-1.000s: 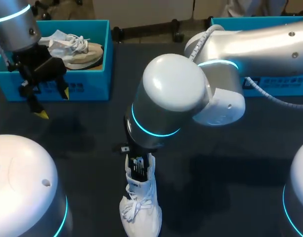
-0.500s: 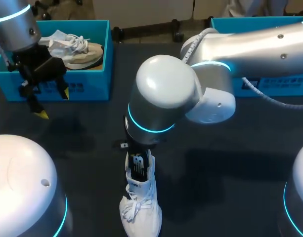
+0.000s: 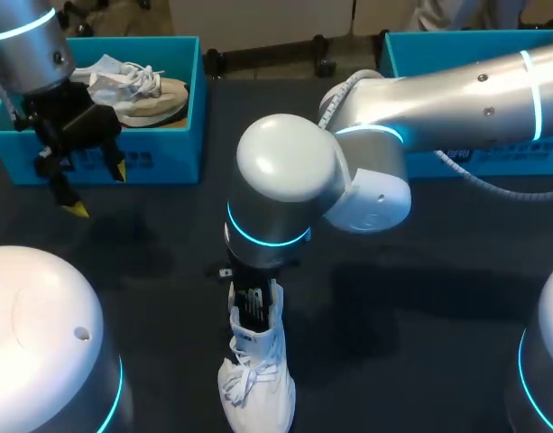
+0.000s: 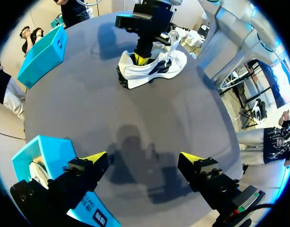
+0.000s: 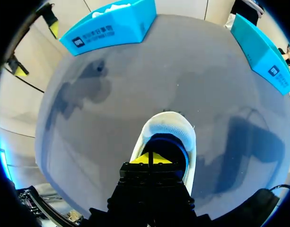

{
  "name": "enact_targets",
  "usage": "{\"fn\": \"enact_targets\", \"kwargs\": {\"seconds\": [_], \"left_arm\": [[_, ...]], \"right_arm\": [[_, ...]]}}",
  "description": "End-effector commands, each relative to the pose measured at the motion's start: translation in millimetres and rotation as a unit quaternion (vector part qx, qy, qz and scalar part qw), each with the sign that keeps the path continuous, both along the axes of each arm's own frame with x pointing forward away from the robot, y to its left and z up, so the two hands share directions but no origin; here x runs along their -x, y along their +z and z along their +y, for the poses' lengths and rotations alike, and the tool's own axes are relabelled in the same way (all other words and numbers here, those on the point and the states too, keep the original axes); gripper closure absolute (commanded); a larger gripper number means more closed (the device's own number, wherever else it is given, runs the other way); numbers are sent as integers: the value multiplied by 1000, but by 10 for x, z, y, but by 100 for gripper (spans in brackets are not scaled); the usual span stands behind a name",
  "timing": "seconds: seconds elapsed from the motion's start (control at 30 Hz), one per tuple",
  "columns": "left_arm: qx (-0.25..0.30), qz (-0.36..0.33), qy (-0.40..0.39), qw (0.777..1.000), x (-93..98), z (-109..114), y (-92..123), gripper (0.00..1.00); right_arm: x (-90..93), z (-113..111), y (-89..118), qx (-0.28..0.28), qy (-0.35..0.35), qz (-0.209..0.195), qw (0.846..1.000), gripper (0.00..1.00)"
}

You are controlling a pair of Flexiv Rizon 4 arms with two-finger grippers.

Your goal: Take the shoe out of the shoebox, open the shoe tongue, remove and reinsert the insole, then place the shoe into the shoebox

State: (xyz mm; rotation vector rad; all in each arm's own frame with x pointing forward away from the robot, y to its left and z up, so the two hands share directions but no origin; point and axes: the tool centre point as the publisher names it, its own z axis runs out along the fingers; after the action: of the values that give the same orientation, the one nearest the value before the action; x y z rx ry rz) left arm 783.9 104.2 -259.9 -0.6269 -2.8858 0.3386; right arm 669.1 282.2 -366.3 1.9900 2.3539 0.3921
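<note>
Head view shows a dark surface (image 3: pixel 420 298) with a blue left box (image 3: pixel 168 153) at its far left, holding a tan shoe (image 3: pixel 145 95), and a blue right box (image 3: pixel 520 158) at its far right; what the right box holds cannot be seen. The left hand (image 3: pixel 98 190) hangs in front of the left box, well apart from the white shoe (image 3: pixel 256 379), its fingers spread wide with nothing between them. The right arm (image 3: pixel 285 180) reaches in from the right past the middle, and its big rounded joint covers the far end of the shoe from above.

The shoe stands upright on its sole near the front edge of the surface, about midway between the two sides, outside both boxes. Its long axis runs from far to near, heel toward the boxes and toe toward the robot.

It is white with a knit upper, dark side markings and loose white laces lying over the forefoot. In the left wrist view the tongue stands up from the opening. In the right wrist view the right hand (image 5: pixel 152 158) sits in the shoe's opening over a dark blue lining, its yellow tips pressed together. Whether anything thin is caught between them cannot be told.
</note>
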Motion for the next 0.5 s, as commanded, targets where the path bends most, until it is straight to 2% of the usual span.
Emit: {"fn": "enact_targets", "kwargs": {"seconds": [0.03,0.1,0.27,0.5], "left_arm": [[-1,0,0,1000,0,4,-1,0],[-1,0,0,1000,0,4,-1,0],[-1,0,0,1000,0,4,-1,0],[-1,0,0,1000,0,4,-1,0]], "right_arm": [[-9,59,-170,-3,-4,6,1000,100],[20,48,-143,-1,-7,5,1000,100],[77,20,70,28,-12,-14,999,100],[35,-91,228,84,-14,-15,996,100]]}}
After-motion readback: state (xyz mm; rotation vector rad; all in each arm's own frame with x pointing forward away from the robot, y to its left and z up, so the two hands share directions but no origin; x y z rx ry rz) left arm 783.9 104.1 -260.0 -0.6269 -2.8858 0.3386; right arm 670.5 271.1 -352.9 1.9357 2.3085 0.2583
